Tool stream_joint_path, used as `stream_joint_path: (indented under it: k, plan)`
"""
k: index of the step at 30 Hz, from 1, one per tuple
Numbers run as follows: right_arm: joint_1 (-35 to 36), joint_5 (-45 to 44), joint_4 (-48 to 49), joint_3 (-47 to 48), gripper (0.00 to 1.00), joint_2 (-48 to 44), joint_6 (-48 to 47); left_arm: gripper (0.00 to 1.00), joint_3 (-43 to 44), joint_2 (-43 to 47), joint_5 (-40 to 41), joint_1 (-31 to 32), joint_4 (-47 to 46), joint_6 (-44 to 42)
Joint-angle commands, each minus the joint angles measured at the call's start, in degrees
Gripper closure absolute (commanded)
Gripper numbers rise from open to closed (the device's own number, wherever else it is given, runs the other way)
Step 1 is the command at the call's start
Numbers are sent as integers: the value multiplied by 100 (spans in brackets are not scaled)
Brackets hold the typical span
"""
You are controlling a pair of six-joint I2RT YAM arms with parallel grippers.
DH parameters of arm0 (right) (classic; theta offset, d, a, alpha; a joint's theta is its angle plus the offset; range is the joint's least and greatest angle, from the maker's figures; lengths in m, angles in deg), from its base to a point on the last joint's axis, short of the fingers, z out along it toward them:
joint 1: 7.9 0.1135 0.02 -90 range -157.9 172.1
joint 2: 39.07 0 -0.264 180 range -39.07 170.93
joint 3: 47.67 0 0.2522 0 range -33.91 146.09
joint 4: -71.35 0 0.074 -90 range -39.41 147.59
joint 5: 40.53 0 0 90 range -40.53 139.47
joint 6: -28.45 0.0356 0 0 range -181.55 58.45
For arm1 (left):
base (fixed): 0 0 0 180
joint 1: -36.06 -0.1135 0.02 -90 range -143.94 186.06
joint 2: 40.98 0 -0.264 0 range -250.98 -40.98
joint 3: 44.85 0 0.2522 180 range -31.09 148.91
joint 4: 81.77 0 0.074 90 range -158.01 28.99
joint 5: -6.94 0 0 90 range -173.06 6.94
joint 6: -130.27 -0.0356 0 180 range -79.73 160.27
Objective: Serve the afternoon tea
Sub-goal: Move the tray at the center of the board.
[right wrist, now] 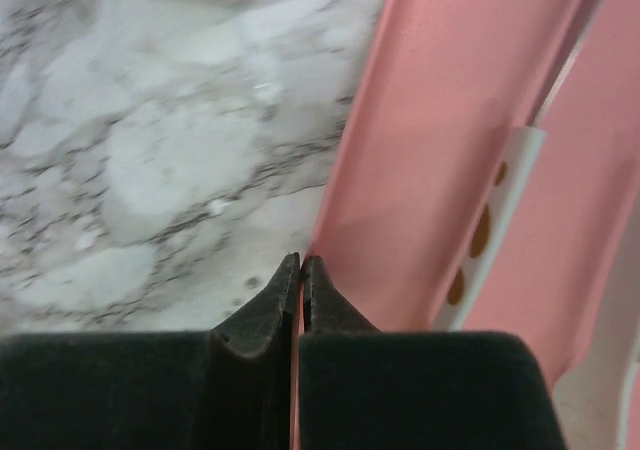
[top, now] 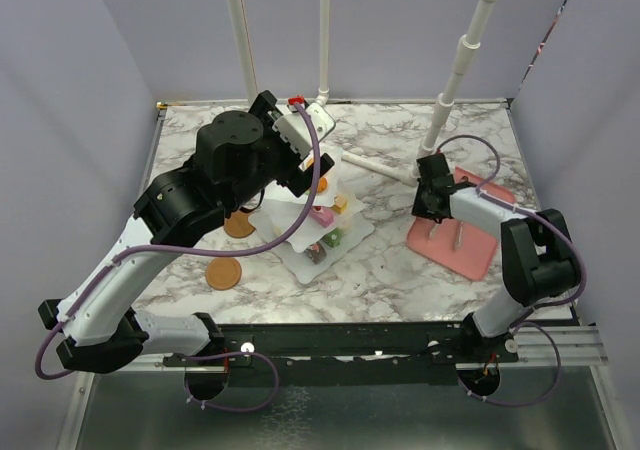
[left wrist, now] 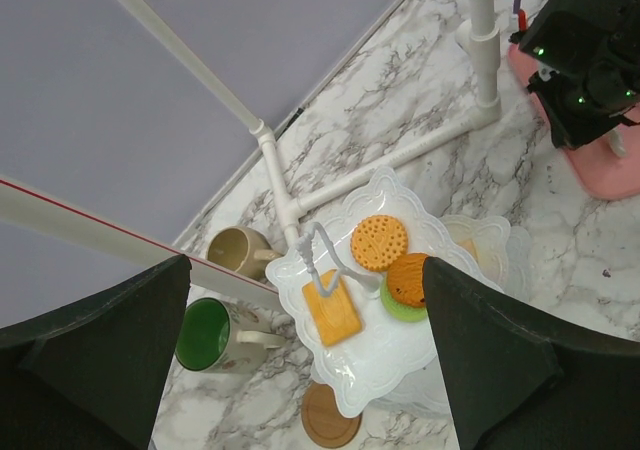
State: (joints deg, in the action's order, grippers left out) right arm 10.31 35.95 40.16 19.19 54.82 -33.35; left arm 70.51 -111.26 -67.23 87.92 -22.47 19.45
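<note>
The white tiered stand (top: 330, 232) stands mid-table with small toy pastries on its lower plate. In the left wrist view its top plate (left wrist: 395, 365) holds a round orange biscuit (left wrist: 379, 242), a brown cookie on a green one (left wrist: 408, 278) and a yellow rectangular biscuit (left wrist: 333, 312). My left gripper (left wrist: 306, 270) hangs open high above the stand's wire handle, holding nothing; it also shows in the top view (top: 303, 173). The beige mug (left wrist: 235, 251) and the green-lined mug (left wrist: 205, 334) stand beside the stand. A coaster (left wrist: 330, 417) lies below them. My right gripper (right wrist: 300, 266) is shut on the pink tray's rim (right wrist: 345, 210).
The pink tray (top: 478, 255) lies at the right with two pale utensils (right wrist: 490, 232) in it. Two brown coasters (top: 223, 273) lie left of the stand. White pipes (top: 385, 167) rise from the table's back and lie behind the stand. My left arm hides the mugs from above.
</note>
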Motion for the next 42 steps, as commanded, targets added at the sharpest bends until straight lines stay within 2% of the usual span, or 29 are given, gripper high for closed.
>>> stream_joint_path:
  k: [1,7,15,20,24,26,30,31,34,35,38,42]
  plan:
    - [-725,580,-262,-199,100,-210,-875,1,165,53,-89,-19,-63,-51]
    - [-966,1030,-381,341,100,400,-1959,1,98,58,-200,-20,-62,1]
    - [-969,908,-194,834,100,948,-3209,1,59,92,-230,-22,-69,16]
    - [-969,757,35,627,99,888,-3701,1,15,109,-243,-20,-71,43]
    - [-969,758,150,328,97,480,-3598,1,-39,119,-305,-25,-68,78]
    - [-969,746,164,155,90,112,-3341,1,-67,114,-328,-26,-71,122]
    - [-965,773,383,-296,68,-998,-2847,1,-138,110,-365,-20,-52,251]
    - [-963,855,458,-402,58,-1345,-2663,1,-149,102,-362,-19,-42,275]
    - [-948,1232,574,-582,14,-2352,-2373,1,-147,-4,-255,-31,10,373]
    - [-928,1397,546,-585,2,-2656,-2303,1,-131,-47,-216,-42,26,419]
    - [-666,1627,275,-492,0,-3440,-2157,1,-34,-175,-196,-69,16,520]
    - [271,1627,236,-438,0,-4157,-1931,1,79,-243,118,-117,-138,580]
